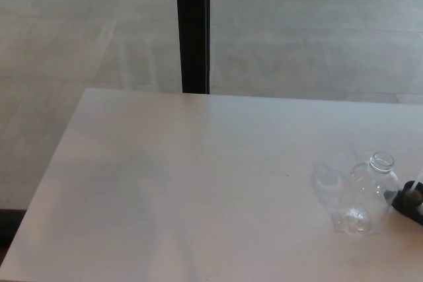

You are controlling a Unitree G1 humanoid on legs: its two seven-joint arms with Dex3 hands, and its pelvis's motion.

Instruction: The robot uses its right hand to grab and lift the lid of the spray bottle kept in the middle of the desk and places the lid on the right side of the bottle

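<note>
Upright bottle [367, 198], mouth upward

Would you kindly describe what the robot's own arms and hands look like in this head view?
Very little shows. Only a small part of the right hand enters at the picture's right edge: a black, rounded, thick shape with a small pale spot on it, beside the clear plastic bottle on the white desk. No cables, markings or forearm can be made out. The left arm and hand are out of view.

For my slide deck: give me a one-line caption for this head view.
Clear bottle on a white desk, the robot's right hand beside it at the picture's edge.
</note>
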